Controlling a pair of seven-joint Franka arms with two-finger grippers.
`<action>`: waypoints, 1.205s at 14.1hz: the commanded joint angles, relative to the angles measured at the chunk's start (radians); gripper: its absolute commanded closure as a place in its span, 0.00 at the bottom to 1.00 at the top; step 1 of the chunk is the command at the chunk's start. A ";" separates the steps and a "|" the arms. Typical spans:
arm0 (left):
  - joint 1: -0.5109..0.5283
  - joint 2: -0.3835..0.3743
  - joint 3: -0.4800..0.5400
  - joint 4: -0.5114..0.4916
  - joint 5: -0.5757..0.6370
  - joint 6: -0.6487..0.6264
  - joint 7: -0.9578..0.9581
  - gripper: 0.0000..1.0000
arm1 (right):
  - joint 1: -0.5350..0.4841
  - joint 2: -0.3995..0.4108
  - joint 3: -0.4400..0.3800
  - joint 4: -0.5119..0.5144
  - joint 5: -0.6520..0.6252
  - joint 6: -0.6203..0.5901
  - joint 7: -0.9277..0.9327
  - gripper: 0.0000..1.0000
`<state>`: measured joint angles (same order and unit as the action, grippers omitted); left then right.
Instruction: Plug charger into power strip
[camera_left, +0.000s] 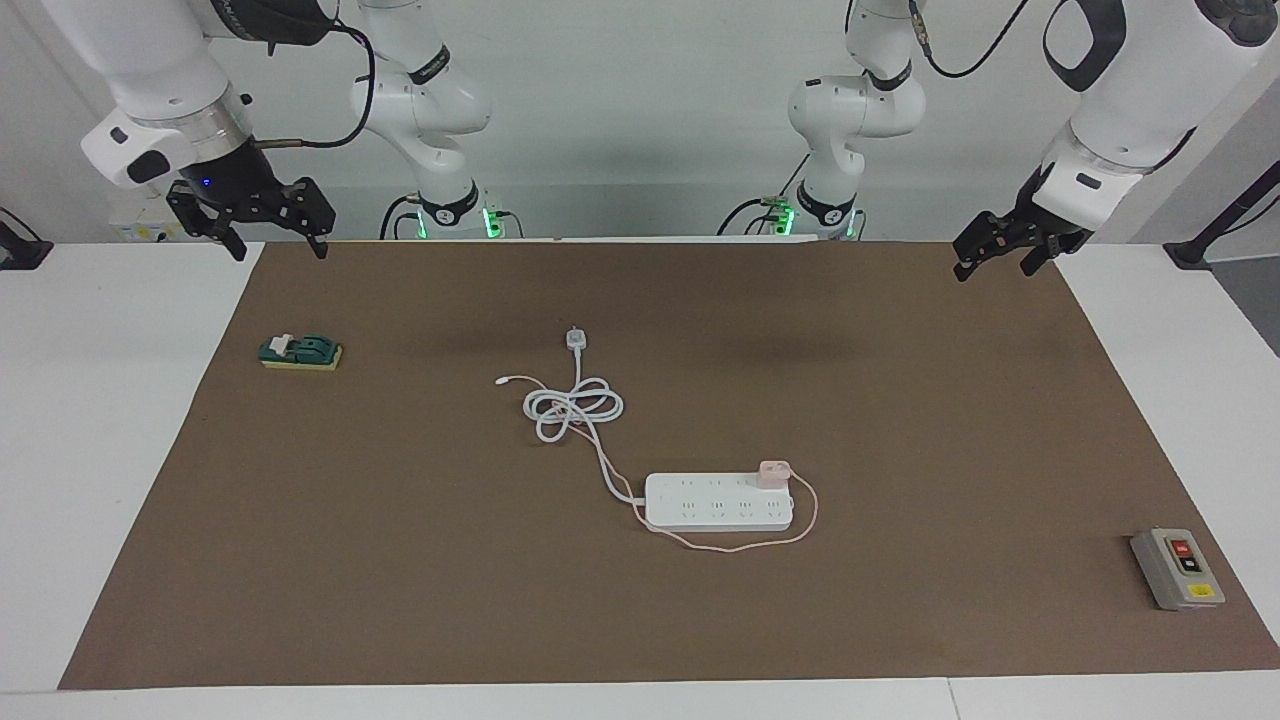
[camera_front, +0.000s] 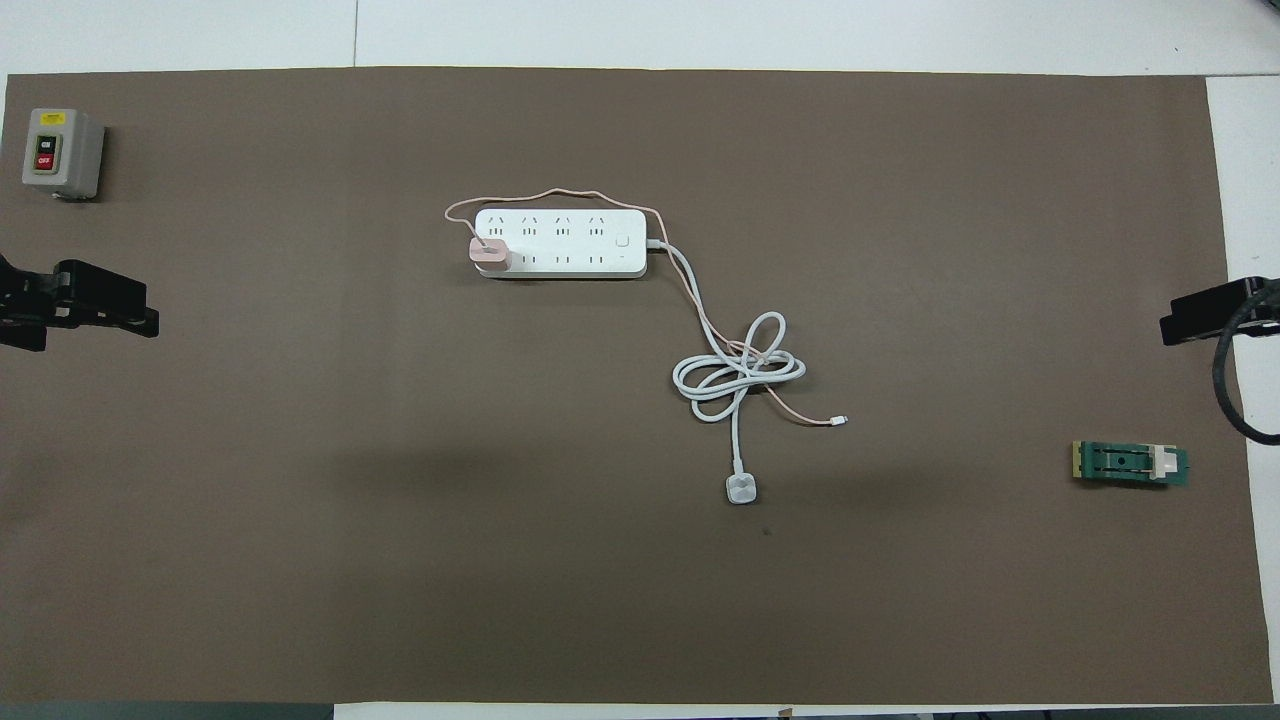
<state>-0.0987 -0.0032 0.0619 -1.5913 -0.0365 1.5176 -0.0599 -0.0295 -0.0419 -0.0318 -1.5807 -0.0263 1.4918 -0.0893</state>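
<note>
Both grippers, left (camera_left: 990, 258) and right (camera_left: 272, 236), are held spread and empty above the brown mat (camera_left: 900, 420), while the small pink cube charger (camera_left: 773, 472) is seated in an end socket of the flat white power strip (camera_left: 718, 502) mid-mat.

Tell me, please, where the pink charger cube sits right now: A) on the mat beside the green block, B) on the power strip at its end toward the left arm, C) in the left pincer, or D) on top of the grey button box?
B: the charger stands on the power strip at the end toward the left arm, with both pincers far from it.
</note>
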 joint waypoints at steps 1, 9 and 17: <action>-0.009 -0.017 0.007 -0.035 0.033 0.093 0.032 0.00 | -0.018 -0.018 0.012 -0.021 0.016 0.008 0.014 0.00; -0.050 -0.023 0.004 -0.050 0.106 0.092 0.095 0.00 | -0.018 -0.016 0.012 -0.021 0.016 0.008 0.014 0.00; -0.053 -0.032 0.001 -0.068 0.083 0.038 0.006 0.00 | -0.017 -0.018 0.012 -0.021 0.016 0.008 0.013 0.00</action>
<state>-0.1393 -0.0030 0.0561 -1.6235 0.0475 1.5771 -0.0349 -0.0295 -0.0419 -0.0317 -1.5807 -0.0263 1.4918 -0.0893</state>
